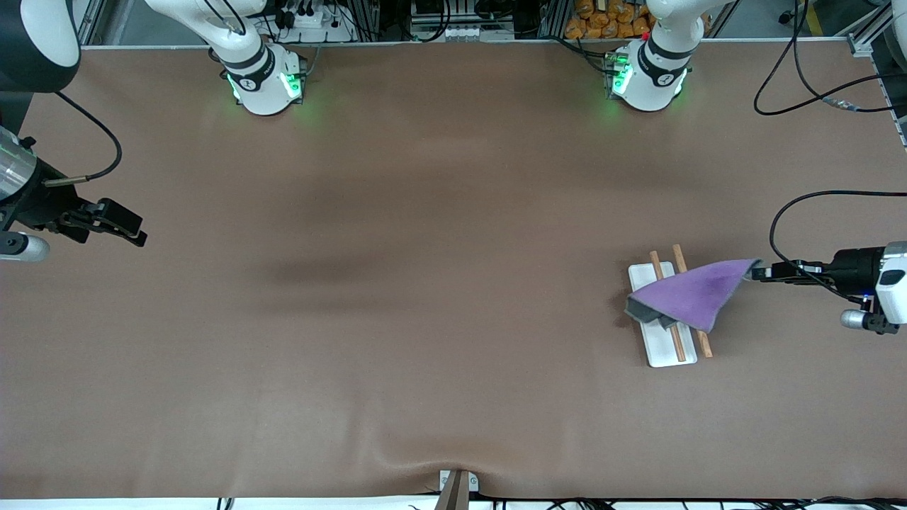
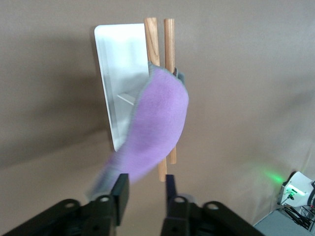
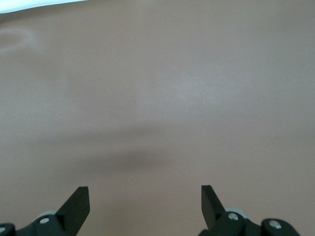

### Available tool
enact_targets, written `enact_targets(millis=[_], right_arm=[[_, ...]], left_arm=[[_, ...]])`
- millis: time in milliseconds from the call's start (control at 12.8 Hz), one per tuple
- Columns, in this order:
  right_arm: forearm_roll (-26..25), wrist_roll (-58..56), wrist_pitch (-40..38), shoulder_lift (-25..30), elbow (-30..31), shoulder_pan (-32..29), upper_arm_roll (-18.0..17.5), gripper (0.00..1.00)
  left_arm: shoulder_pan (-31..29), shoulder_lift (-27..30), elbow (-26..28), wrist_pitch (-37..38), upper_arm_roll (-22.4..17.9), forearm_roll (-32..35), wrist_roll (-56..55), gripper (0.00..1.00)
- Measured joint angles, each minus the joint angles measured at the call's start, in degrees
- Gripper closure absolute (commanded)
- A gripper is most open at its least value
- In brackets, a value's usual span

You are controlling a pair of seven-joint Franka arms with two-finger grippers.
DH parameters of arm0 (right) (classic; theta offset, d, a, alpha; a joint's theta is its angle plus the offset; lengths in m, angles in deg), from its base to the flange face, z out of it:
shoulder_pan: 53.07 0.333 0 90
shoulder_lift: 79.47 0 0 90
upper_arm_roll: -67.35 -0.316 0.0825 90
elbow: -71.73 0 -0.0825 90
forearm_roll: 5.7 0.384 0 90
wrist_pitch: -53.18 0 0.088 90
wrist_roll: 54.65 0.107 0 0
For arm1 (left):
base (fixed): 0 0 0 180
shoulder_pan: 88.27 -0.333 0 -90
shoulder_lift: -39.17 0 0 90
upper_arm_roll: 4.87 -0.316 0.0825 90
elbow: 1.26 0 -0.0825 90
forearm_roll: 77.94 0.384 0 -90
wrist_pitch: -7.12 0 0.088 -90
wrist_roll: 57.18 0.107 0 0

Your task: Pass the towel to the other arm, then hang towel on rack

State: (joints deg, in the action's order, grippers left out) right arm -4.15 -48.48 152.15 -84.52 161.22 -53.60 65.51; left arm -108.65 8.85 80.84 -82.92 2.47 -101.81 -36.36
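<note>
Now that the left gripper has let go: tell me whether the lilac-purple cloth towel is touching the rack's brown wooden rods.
Touching. In the front view the lilac-purple cloth towel drapes across both brown wooden rods of the rack, while the left gripper has let go of one corner.

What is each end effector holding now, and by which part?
The left end effector holds nothing, with the towel draped over the rack. The right end effector is open and holds nothing.

One towel (image 1: 691,294), one rack (image 1: 662,347)
</note>
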Motion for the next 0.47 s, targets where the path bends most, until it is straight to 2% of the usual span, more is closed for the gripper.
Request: enact_targets(millis=[314, 471], right_arm=[[-1.6, 0.0, -2.8, 0.0, -1.2, 0.1, 0.1, 0.0], [-1.9, 0.1, -2.8, 0.0, -0.7, 0.0, 0.4, 0.0]], left_arm=[[-0.7, 0.9, -0.9, 1.2, 0.0, 2.7, 0.0, 0.0], [-0.7, 3.2, -1.4, 2.6, 0.0, 3.7, 0.0, 0.0]])
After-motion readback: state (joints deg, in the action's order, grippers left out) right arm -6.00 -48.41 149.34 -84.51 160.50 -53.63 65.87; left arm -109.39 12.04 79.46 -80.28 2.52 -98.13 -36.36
